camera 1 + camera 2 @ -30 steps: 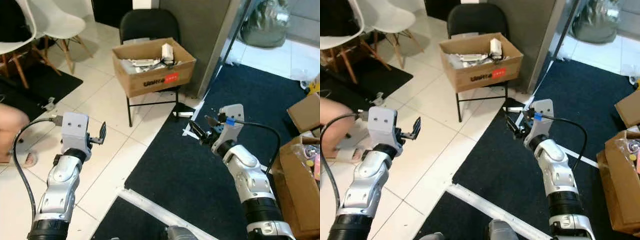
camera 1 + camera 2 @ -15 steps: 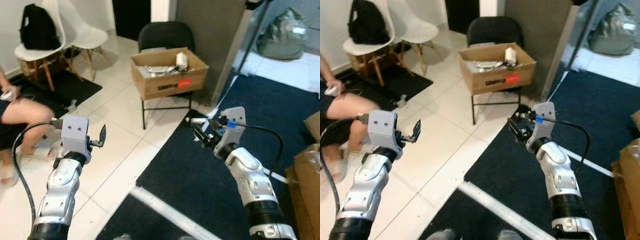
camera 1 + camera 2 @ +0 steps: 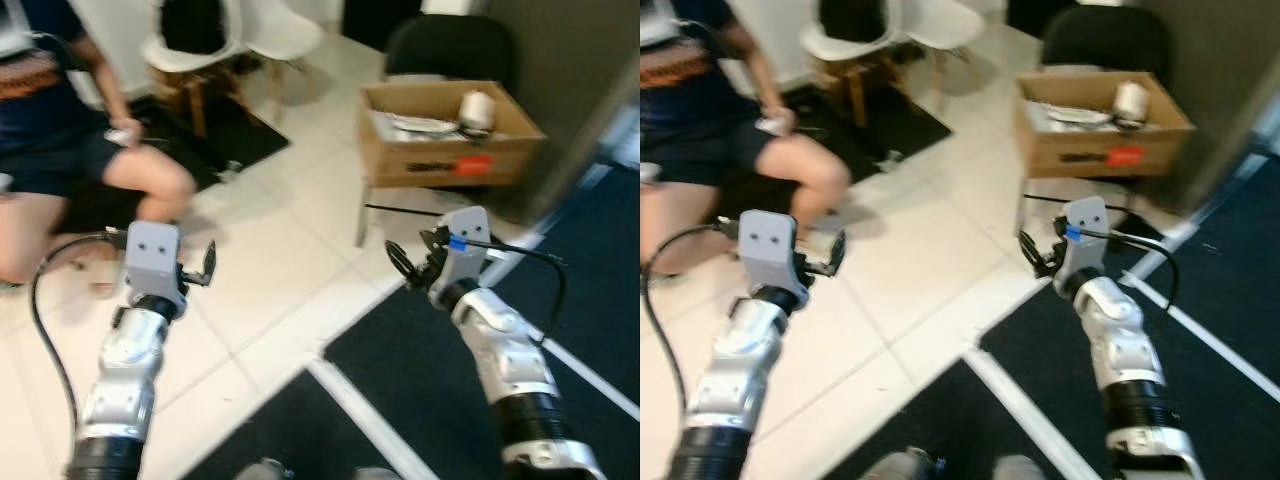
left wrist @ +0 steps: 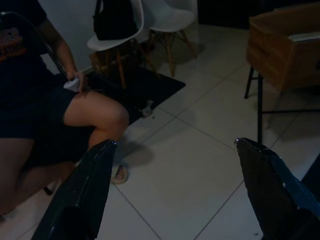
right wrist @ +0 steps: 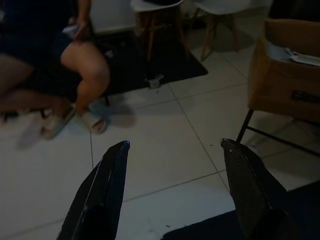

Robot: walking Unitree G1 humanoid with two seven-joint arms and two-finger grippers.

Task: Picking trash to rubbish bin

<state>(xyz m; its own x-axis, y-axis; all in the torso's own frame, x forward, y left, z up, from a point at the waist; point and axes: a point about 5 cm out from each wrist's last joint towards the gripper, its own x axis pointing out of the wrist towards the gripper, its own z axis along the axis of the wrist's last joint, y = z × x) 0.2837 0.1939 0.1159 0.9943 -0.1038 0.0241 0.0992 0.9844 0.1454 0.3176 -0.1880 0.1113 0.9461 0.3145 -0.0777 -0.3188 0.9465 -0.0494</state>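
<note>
A: So, from the head views, what counts up?

B: One open brown cardboard box (image 3: 447, 140) with a red label, sitting on a black folding chair (image 3: 452, 50); inside lie crumpled white papers and one white cup-like piece of trash (image 3: 477, 108). Two white shell chairs (image 3: 240, 25) with wooden legs stand beyond, one bearing a black bag. One seated person (image 3: 70, 130) in dark shorts is on the robot's left.

A: And the hands?

B: Both are raised over the white tiled floor (image 3: 270, 260). The left hand (image 3: 205, 268) and the right hand (image 3: 405, 262) each hold nothing; the box is well apart, ahead of the right one. Open tile lies between the two arms, and a dark blue carpet (image 3: 430, 370) with a white strip along its edge begins under the right arm.

A: Left wrist view?

B: Dim. Two black fingers (image 4: 85, 192) spread wide with nothing between them; the person's knee (image 4: 107, 112), a sandalled foot and the black mat (image 4: 145, 87) lie ahead, the box at the side.

A: Right wrist view?

B: Again two fingers (image 5: 102, 190) parted and empty, over bare tile; the box on its thin chair legs stands near, the carpet edge just beside the fingertips.
</note>
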